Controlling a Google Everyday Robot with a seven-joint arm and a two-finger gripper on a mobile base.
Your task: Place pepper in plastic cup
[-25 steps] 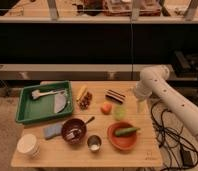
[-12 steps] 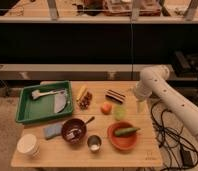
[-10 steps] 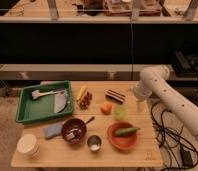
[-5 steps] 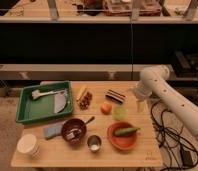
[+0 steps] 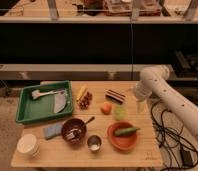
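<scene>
Green pepper (image 5: 126, 131) lies in orange-red bowl (image 5: 114, 144); plastic cup (image 5: 120, 113) near it | gripper (image 5: 140, 106) right of cup; grip state impossible to tell

A green tray (image 5: 37, 108) with pale utensils in it is set at the back left of the wooden table (image 5: 62, 156). To its right are seen a yellow item (image 5: 81, 92), what may be a dark red fruit cluster (image 5: 85, 100), a striped packet (image 5: 114, 96) and a round orange fruit (image 5: 106, 108). Along the front are ranged a white round container (image 5: 28, 145), a blue sponge (image 5: 51, 131), a brown bowl (image 5: 72, 135), a metal cup (image 5: 94, 144) and an orange-red bowl (image 5: 117, 144). The gripper (image 5: 139, 106) is held over the table's right edge.
</scene>
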